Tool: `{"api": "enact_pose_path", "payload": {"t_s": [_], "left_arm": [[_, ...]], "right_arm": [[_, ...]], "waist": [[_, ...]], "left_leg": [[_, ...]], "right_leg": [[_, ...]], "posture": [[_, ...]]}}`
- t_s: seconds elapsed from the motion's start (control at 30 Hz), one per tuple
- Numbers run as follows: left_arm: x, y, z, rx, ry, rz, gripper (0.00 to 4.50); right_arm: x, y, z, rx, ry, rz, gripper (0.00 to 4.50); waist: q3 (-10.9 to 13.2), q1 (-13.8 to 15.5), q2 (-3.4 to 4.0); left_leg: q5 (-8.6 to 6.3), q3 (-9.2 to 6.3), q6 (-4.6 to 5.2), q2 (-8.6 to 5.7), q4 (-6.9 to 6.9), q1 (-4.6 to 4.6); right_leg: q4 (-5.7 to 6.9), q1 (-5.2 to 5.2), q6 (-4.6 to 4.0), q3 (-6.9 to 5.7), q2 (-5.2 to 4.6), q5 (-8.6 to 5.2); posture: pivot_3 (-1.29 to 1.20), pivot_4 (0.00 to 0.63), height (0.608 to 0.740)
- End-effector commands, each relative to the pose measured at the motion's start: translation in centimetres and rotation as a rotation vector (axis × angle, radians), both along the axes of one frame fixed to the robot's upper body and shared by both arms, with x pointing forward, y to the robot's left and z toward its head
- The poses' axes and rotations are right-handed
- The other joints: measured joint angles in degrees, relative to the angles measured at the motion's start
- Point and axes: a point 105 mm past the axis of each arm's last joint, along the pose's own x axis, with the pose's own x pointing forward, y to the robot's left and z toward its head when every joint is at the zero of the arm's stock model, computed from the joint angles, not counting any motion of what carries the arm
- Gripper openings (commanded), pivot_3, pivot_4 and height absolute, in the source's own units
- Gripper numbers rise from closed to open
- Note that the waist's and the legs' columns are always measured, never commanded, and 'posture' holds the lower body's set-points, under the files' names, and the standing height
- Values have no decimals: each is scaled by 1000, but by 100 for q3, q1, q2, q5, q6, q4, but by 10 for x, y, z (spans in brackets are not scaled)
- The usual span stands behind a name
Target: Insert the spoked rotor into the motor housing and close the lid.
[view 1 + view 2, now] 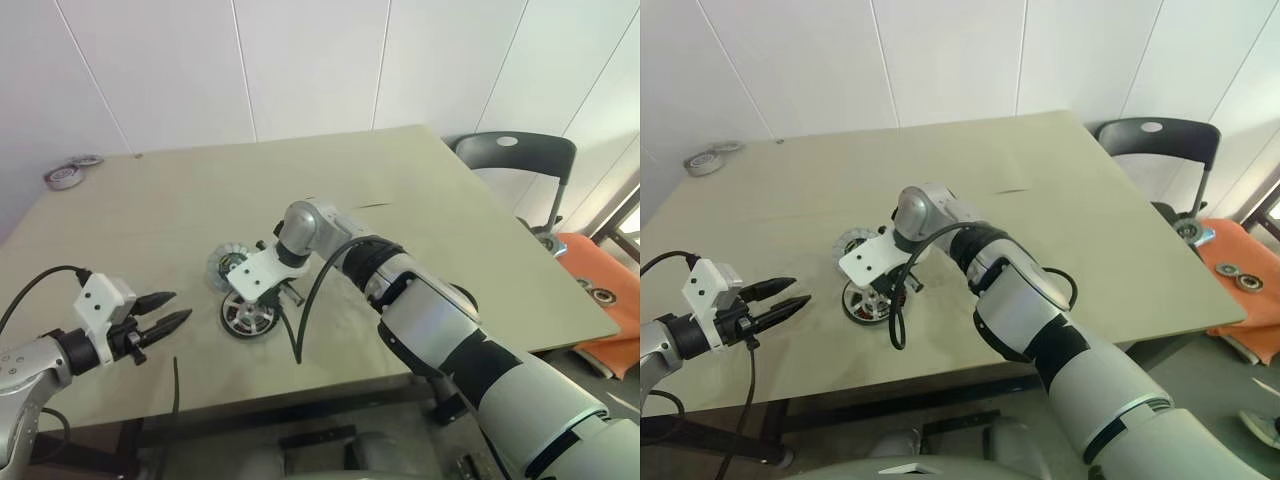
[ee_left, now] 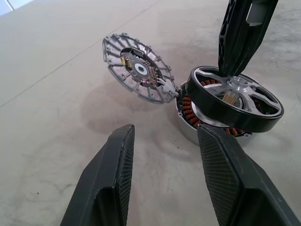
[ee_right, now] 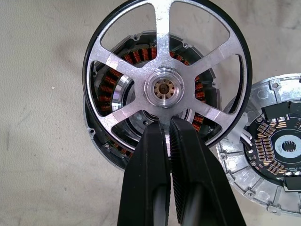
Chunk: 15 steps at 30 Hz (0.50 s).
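Right gripper (image 3: pixel 168 129): we record its two black fingers pressed together on a spoke of the spoked rotor (image 3: pixel 165 75), close under the hub.

Spoked rotor: we find it held tilted over the motor housing (image 3: pixel 115 106), one edge low against the housing, the other raised clear; not seated.

Motor housing: on the table (image 1: pixel 420 210), copper windings visible through the rotor's spokes.

Lid (image 2: pixel 138 70): we note a toothed round cover with a circuit board inside, standing open and tilted, touching the housing on the side away from the robot.

Left gripper (image 1: pixel 165 312): fingers spread, holding nothing, well apart from the housing on the robot's left.

Chair (image 1: pixel 515 165): beyond the table's far right corner.
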Motion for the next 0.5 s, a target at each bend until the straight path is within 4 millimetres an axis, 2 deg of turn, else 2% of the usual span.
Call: {"api": "enact_pose_path", "payload": {"t_s": [0.03,0.2,0.5], "left_arm": [[4,-1,9,12,-38,-8,2263],[5,-2,8,9,-39,-11,2263],[4,-4,7,4,-37,-11,2263]], "right_arm": [[-1,6,13,22,-28,38,44],[-2,0,12,-10,-28,65,44],[-6,7,20,15,-18,84,44]], "waist": [[0,0,0],[0,5,0],[-1,3,-1]], "left_leg": [[0,0,0,0,0,0],[0,0,0,0,0,-1],[0,0,0,-1,-1,-1]], "right_leg": [[0,0,0,0,0,0],[-1,0,0,0,-1,0],[-1,0,0,0,-1,0]], "posture": [[0,0,740],[0,0,740],[0,0,740]]}}
